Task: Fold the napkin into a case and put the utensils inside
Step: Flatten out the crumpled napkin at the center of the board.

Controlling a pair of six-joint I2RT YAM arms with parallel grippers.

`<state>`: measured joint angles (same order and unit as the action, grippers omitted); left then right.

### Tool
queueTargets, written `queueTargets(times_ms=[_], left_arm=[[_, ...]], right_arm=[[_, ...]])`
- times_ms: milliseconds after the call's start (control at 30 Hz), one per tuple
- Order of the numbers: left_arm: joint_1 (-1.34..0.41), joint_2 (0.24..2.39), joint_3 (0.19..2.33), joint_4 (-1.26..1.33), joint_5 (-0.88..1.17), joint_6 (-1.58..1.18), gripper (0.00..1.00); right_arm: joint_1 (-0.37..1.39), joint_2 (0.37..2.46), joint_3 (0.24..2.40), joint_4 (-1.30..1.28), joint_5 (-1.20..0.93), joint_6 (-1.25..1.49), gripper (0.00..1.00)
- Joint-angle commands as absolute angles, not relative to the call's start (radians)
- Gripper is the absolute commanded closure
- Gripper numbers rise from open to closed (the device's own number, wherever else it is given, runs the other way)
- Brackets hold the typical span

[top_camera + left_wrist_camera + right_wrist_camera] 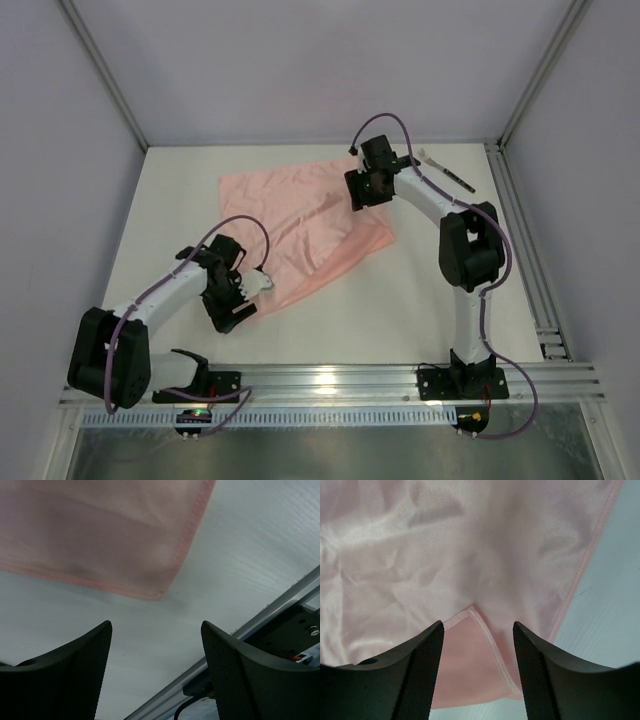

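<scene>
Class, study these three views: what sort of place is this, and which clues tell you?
Most likely a robotics lab test cell: a white table boxed in by plain panels, a left arm and a right arm bolted to an aluminium rail, and a napkin and fork laid out.

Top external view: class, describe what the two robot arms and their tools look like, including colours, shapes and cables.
The left arm and right arm have white tubular links joined by bulky black joints, with a thin purple cable looping along each. The left tool and right tool each end in two black, rounded, finely textured fingers.
</scene>
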<state>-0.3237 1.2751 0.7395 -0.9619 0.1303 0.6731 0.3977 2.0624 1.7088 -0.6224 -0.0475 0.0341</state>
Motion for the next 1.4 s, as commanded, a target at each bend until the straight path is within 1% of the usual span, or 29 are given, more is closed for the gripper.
queueTargets(times_ms=[0, 133, 233, 333, 367, 467, 500, 533, 567, 600, 633, 667, 700, 733, 800, 833, 867, 933, 967, 1033, 1067, 1133, 1167, 1233, 1267, 1367], left_arm=[[-0.356, 1.275, 0.713, -0.925, 0.072, 0.719, 0.26], [-0.367, 1.307, 0.706, -0.879, 0.071, 0.701, 0.27], [-0.376, 1.337, 0.687, -0.833, 0.057, 0.69, 0.29], [-0.38, 1.367, 0.67, -0.801, 0.037, 0.684, 0.37], [-0.382, 1.382, 0.667, -0.795, 0.034, 0.68, 0.43], [-0.382, 1.394, 0.661, -0.782, 0.035, 0.678, 0.54], [-0.382, 1.394, 0.66, -0.781, 0.04, 0.675, 0.57], [-0.382, 1.396, 0.658, -0.778, 0.043, 0.673, 0.59], [-0.382, 1.394, 0.658, -0.776, 0.044, 0.673, 0.64], [-0.382, 1.394, 0.658, -0.775, 0.043, 0.672, 0.66], [-0.382, 1.393, 0.658, -0.775, 0.044, 0.67, 0.69], [-0.382, 1.394, 0.658, -0.775, 0.043, 0.669, 0.75], [-0.382, 1.394, 0.657, -0.773, 0.044, 0.669, 0.78], [-0.382, 1.394, 0.654, -0.77, 0.043, 0.67, 0.84], [-0.382, 1.394, 0.65, -0.767, 0.037, 0.666, 0.91], [-0.382, 1.394, 0.646, -0.762, 0.032, 0.664, 0.96], [-0.38, 1.393, 0.646, -0.756, 0.026, 0.661, 1.0], [-0.38, 1.387, 0.644, -0.753, 0.025, 0.658, 1.0], [-0.38, 1.385, 0.646, -0.752, 0.026, 0.657, 1.0], [-0.38, 1.373, 0.649, -0.755, 0.032, 0.65, 1.0], [-0.38, 1.37, 0.655, -0.756, 0.034, 0.652, 1.0], [-0.38, 1.359, 0.663, -0.768, 0.037, 0.647, 1.0], [-0.38, 1.356, 0.666, -0.773, 0.037, 0.647, 1.0], [-0.38, 1.345, 0.669, -0.784, 0.035, 0.647, 1.0], [-0.38, 1.335, 0.669, -0.785, 0.034, 0.647, 1.0], [-0.38, 1.309, 0.658, -0.79, 0.025, 0.652, 1.0]], right_arm=[[0.4, 2.172, 1.804, -0.729, -0.136, -0.031, 0.38], [0.4, 2.215, 1.821, -0.735, -0.152, -0.044, 0.37], [0.399, 2.224, 1.81, -0.729, -0.129, -0.06, 0.37], [0.4, 2.226, 1.801, -0.738, -0.132, -0.071, 0.42], [0.4, 2.221, 1.796, -0.738, -0.135, -0.071, 0.48], [0.4, 2.197, 1.766, -0.729, -0.152, -0.072, 0.58], [0.4, 2.188, 1.75, -0.726, -0.155, -0.072, 0.65], [0.4, 2.169, 1.744, -0.719, -0.163, -0.071, 0.69], [0.399, 2.158, 1.735, -0.716, -0.167, -0.068, 0.73], [0.399, 2.146, 1.721, -0.712, -0.17, -0.066, 0.8], [0.399, 2.135, 1.714, -0.706, -0.179, -0.064, 0.84], [0.397, 2.106, 1.695, -0.701, -0.187, -0.063, 0.87], [0.396, 2.091, 1.684, -0.69, -0.195, -0.061, 0.91], [0.394, 2.077, 1.674, -0.684, -0.204, -0.06, 0.96], [0.388, 2.022, 1.625, -0.667, -0.229, -0.051, 0.96], [0.387, 2.001, 1.6, -0.658, -0.233, -0.046, 0.96], [0.385, 1.947, 1.539, -0.647, -0.241, -0.037, 0.96], [0.384, 1.884, 1.462, -0.603, -0.245, -0.025, 0.96], [0.385, 1.85, 1.378, -0.585, -0.242, -0.015, 0.96], [0.385, 1.746, 1.294, -0.539, -0.235, 0.014, 0.96], [0.385, 1.711, 1.199, -0.523, -0.23, 0.035, 0.96], [0.385, 1.606, 1.108, -0.485, -0.227, 0.09, 0.96], [0.385, 1.573, 1.013, -0.473, -0.23, 0.115, 0.96], [0.39, 1.46, 0.912, -0.431, -0.235, 0.202, 0.96], [0.396, 1.419, 0.814, -0.417, -0.238, 0.227, 0.96], [0.437, 1.261, 0.653, -0.399, -0.201, 0.319, 0.96]])
